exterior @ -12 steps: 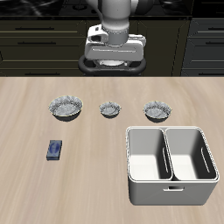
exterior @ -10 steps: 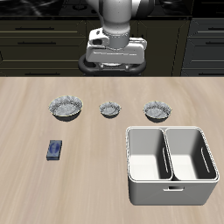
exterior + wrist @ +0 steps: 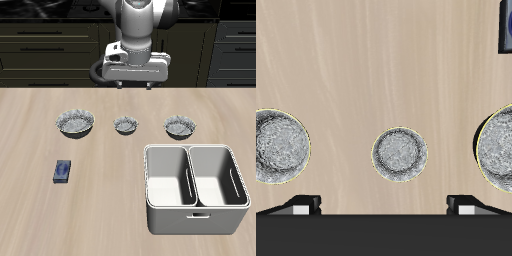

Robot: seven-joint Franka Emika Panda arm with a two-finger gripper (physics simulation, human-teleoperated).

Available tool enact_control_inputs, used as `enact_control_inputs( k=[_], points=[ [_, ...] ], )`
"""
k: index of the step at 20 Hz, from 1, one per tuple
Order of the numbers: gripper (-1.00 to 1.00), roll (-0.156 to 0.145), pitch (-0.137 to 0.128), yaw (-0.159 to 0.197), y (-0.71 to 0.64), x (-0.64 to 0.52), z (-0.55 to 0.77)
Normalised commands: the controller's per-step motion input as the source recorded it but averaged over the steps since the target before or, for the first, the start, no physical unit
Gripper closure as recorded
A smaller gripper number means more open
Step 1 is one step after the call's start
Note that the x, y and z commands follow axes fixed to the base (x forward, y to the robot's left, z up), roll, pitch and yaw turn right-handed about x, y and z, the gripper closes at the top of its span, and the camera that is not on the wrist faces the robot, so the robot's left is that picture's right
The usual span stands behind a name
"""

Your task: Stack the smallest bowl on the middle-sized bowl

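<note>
The pincer (image 3: 127, 82) hangs high above the smallest bowl (image 3: 126, 125), pointing down.

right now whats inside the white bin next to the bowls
Both compartments of the white bin look empty: only bare floors and inner walls show. The near wall hides a strip of each floor, so something small and flat there could go unseen.

Ext cam: front, high. Wrist cam: straight down; both show smallest bowl (image 3: 126, 125) (image 3: 399, 154).
</note>
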Motion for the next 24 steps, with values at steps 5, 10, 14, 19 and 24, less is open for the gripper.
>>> enact_control_inputs(
  k=[5,10,14,19,24],
  points=[
    [-1.0,0.016,0.004,0.003,0.12,0.02,-0.26],
    [-1.0,0.005,0.024,-0.005,0.03,0.08,-0.29],
    [-1.0,0.001,0.006,0.007,0.03,0.03,-0.16],
    [-1.0,-0.007,0.007,-0.001,0.03,-0.01,-0.22],
    [-1.0,-0.011,0.018,0.004,-0.03,0.01,-0.22]
  ],
)
